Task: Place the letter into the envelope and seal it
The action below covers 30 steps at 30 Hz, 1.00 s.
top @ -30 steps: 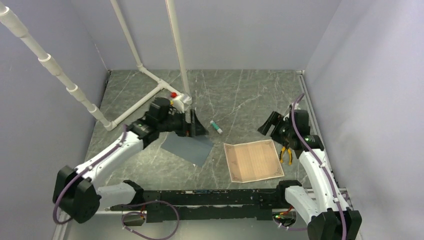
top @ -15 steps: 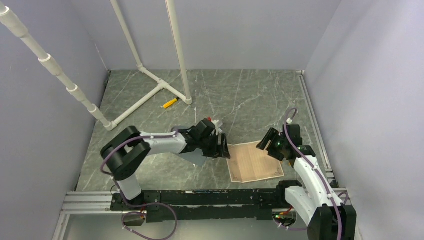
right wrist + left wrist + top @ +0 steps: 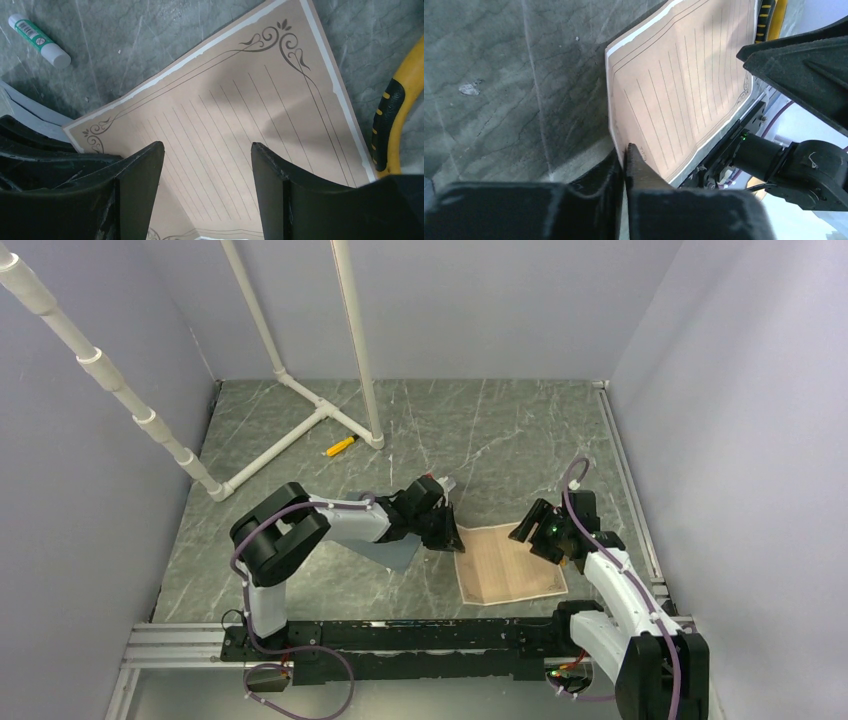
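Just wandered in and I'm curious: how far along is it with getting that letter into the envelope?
Nothing looks finished. The letter lies on the table, outside the envelope. In hand: the left gripper is shut at the letter's edge, apparently pinching it, while the right gripper hangs open above. Left: inserting, then sealing.

You are looking at a robotics lab test cell. Plain, pale grey walls (image 3: pixel 500 310) box in a dark, marble-patterned tabletop (image 3: pixel 500 430) on three sides, like a purpose-built enclosure. A frame of white plastic pipe (image 3: pixel 355 330) stands at the back left. A metal rail (image 3: pixel 180 643) runs along the near edge, where two black-and-white robot arms are mounted, the left arm (image 3: pixel 340 520) and the right arm (image 3: pixel 620 585). Small props lie on the surface: a tan lined letter (image 3: pixel 510 560), a glue stick (image 3: pixel 40 40) and a yellow-handled tool (image 3: pixel 395 110).
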{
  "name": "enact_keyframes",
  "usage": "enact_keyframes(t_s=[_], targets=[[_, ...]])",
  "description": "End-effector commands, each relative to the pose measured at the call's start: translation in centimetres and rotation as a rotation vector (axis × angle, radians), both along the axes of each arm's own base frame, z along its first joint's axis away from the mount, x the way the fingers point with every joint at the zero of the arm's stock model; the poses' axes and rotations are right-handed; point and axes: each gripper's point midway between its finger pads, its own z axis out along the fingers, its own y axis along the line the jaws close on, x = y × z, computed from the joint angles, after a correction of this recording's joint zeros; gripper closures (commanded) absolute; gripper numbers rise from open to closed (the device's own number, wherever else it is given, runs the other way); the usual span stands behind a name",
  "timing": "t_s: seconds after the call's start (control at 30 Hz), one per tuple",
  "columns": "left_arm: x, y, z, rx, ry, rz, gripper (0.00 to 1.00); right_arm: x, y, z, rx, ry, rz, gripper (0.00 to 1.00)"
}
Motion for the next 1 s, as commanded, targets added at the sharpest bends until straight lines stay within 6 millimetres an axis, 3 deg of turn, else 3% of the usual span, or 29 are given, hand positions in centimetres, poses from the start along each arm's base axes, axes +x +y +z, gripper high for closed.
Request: enact_keyframes(t_s=[0.0, 0.1, 0.23, 0.43, 0.6, 0.77, 0.97], targets=[[0.8, -1.1, 2.0, -0.037, -0.055, -0.022, 0.96, 1.1, 0.4, 0.8, 0.026, -0.045, 0.008, 0.32], [1.7, -0.2, 3.0, -0.001, -0.116, -0.027, 0.97, 1.5, 0.7, 1.4, 0.034, -0.06, 0.022, 0.32], [3.4, 1.5, 5.7, 0.022, -0.204, -0.055, 0.97, 2.8, 2.4, 3.8, 0.117, -0.125, 0.092, 0.31], [6.1, 4.1, 13.9, -0.035, -0.368, -0.156, 0.97, 5.7, 4.6, 9.8, 0.209, -0.293, 0.21, 0.24], [7.8, 7.4, 19.0, 0.007, -0.504, -0.198, 0.98, 7.4, 5.5, 14.9, 0.244, -0.471, 0.266, 0.13], [8.1, 10.5, 23.7, -0.055, -0.593, -0.234, 0.98, 8.0, 5.9, 18.8, 0.244, -0.631, 0.304, 0.02], [6.3, 12.3, 28.1, -0.098, -0.684, -0.312, 0.97, 7.8, 6.5, 20.5, 0.229, -0.725, 0.391, 0.0]])
